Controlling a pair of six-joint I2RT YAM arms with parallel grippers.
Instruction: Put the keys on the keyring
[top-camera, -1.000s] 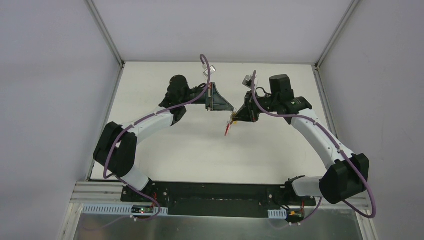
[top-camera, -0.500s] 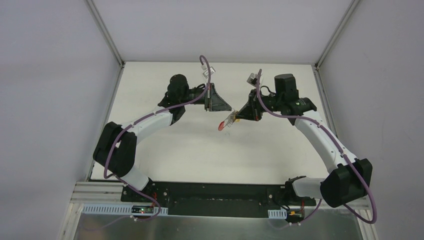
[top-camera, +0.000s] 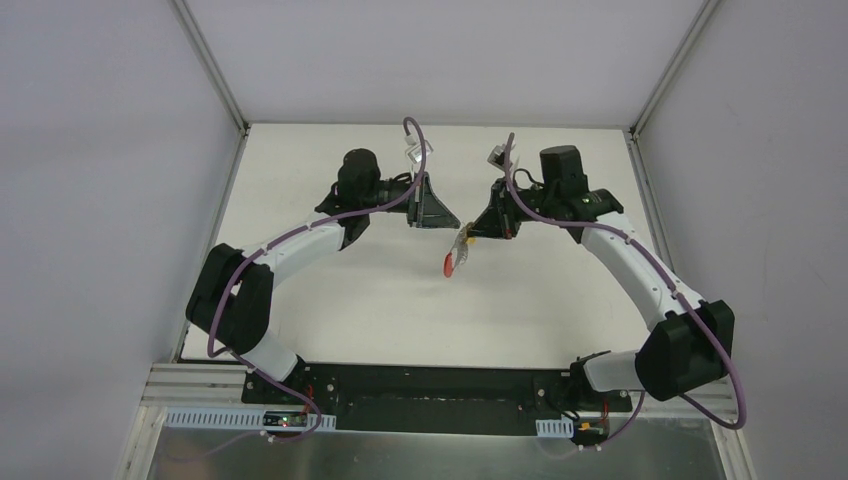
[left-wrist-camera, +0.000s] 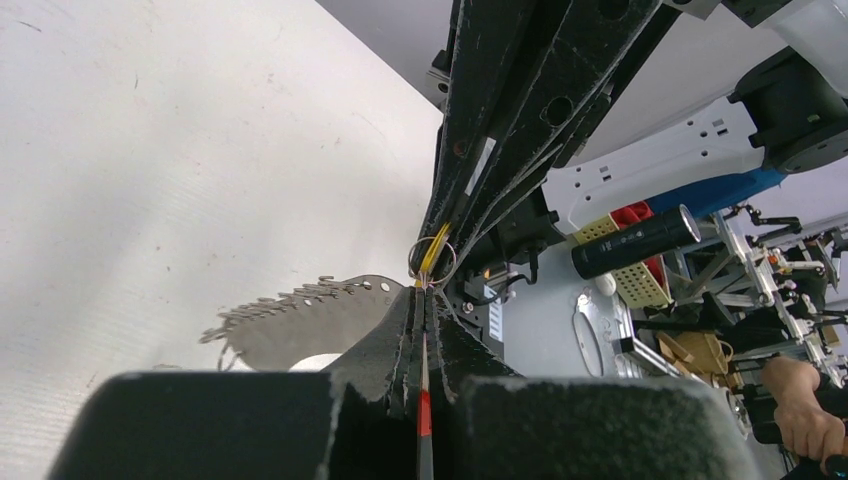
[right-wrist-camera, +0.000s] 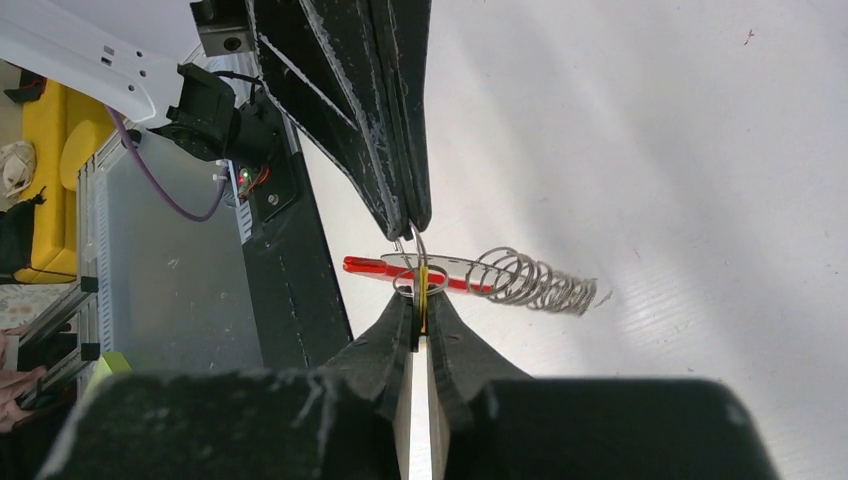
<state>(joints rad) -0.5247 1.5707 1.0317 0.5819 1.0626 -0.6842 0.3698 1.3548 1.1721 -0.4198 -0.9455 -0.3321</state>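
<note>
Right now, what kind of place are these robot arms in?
Probably a robotics lab: a white table boxed in by plain panels, with cluttered shelves of bins and tools beyond it.

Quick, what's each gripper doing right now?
Left gripper: closed, tips at the ring; grip cannot be told.
Right gripper: closed on the ring, keys hanging from it.

Bright, even light; wrist-view foregrounds are blurred.

Overhead plus wrist close-ups on keys
</note>
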